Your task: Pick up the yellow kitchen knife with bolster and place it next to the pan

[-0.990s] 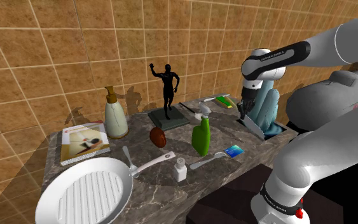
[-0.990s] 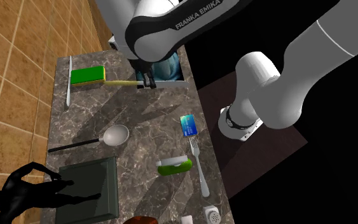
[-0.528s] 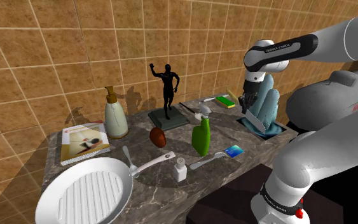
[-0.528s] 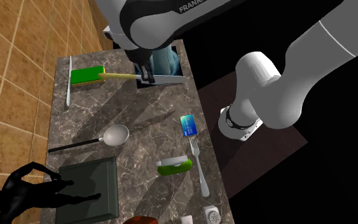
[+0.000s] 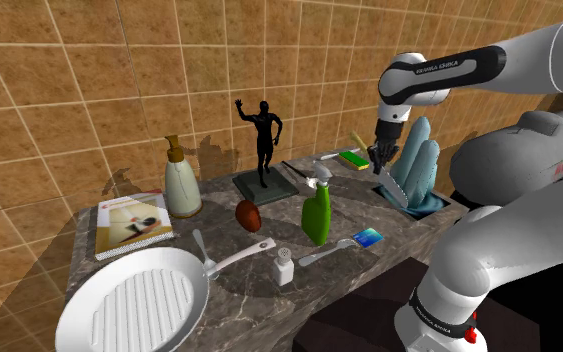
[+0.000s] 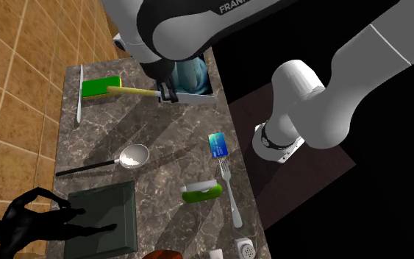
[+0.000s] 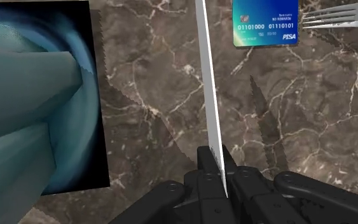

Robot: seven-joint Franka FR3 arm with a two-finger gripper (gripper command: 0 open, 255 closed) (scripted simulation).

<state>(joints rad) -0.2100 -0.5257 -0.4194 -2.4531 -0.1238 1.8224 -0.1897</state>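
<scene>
Higher than a second ago, my black gripper (image 5: 380, 157) is clamping the yellow-handled steel kitchen knife (image 6: 133, 91); I'm reckoning the lift is succeeding

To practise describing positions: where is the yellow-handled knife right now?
At the shoulder view's right, the knife is clasped in the gripper over the counter, between the green sponge and a blue object.

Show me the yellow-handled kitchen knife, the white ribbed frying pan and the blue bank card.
Yellow-handled kitchen knife (image 6: 133, 91): second exterior view, on its handle.
White ribbed frying pan (image 5: 134, 300): shoulder view, on its base.
Blue bank card (image 7: 264, 23): wrist view, on its face.
</scene>
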